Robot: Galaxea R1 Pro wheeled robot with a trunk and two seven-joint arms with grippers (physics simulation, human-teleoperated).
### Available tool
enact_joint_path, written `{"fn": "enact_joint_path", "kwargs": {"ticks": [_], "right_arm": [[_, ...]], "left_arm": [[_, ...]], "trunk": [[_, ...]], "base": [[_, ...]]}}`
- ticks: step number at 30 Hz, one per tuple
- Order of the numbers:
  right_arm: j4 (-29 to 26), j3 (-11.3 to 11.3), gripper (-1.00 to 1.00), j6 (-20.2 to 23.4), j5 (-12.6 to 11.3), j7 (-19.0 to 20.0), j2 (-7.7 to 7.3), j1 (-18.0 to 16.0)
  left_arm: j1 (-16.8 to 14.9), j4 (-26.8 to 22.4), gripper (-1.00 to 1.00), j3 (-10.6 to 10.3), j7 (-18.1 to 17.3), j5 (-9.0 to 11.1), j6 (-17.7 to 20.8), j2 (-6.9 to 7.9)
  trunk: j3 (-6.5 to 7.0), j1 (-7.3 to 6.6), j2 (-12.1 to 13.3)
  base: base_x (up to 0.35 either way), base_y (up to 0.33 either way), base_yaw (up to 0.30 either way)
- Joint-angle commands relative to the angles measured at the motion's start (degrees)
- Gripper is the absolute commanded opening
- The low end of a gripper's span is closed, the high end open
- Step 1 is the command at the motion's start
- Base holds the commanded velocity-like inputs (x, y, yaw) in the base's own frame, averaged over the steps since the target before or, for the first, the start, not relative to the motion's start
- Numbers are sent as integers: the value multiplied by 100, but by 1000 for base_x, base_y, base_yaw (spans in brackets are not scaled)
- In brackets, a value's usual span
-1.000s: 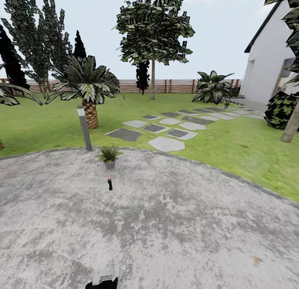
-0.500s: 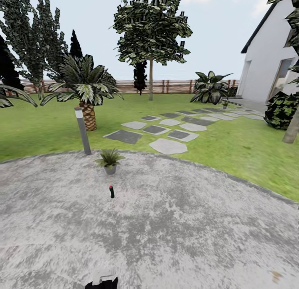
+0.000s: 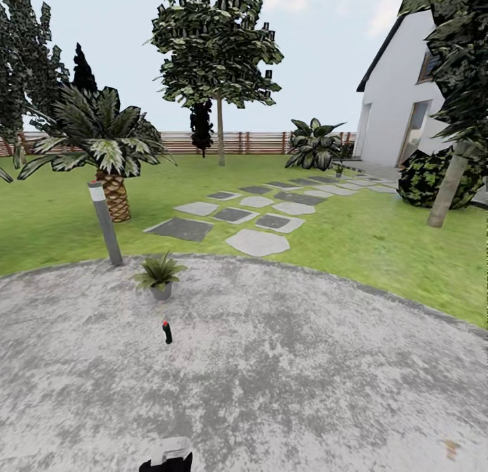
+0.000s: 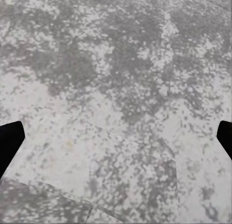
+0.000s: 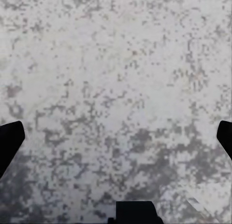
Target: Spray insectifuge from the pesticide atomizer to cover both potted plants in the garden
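On the round grey gravel patio (image 3: 305, 377), the slim dark bottle with a red cap, the pesticide atomizer (image 3: 167, 333), stands upright and alone, ahead of the robot and a little to its left, with one small potted plant of pointed green leaves (image 3: 159, 274) just beyond it near a grey bollard post (image 3: 106, 222). Both wrist views look down on bare gravel: the left gripper (image 4: 116, 137) and the right gripper (image 5: 116, 137) each show dark fingertips at the far edges, spread wide and holding nothing. The bottle is narrow and upright, so a fast or off-centre approach could knock it over and send it rolling. Driving too far could also nudge the pot. A second rosette cannot be made out clearly, so finding it may take extra searching.
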Motion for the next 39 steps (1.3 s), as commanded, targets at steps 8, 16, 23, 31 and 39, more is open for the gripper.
{"fn": "enact_joint_path", "kwargs": {"ticks": [8,16,23,31,39], "right_arm": [[-2,-3,100,-3,4,-26,0,-4],[-2,-3,100,-3,5,-30,0,-3],[-2,-3,100,-3,5,-30,0,-3],[-2,-3,100,-3,5,-32,0,-3],[-2,-3,100,-3,0,-30,0,-3]], "left_arm": [[-1,0,100,-3,-2,55,-2,-3],[-1,0,100,-3,-2,55,-3,-1],[-1,0,100,-3,-2,55,-3,-2],[-1,0,100,-3,-2,55,-3,-3],[-1,0,100,-3,-2,55,-3,-8]], "trunk": [[-4,1,-2],[-4,1,-2],[-4,1,-2],[-4,1,-2],[-4,1,-2]], "base": [[231,243,-25],[211,231,-1],[198,218,0],[185,255,0],[183,268,0]]}}
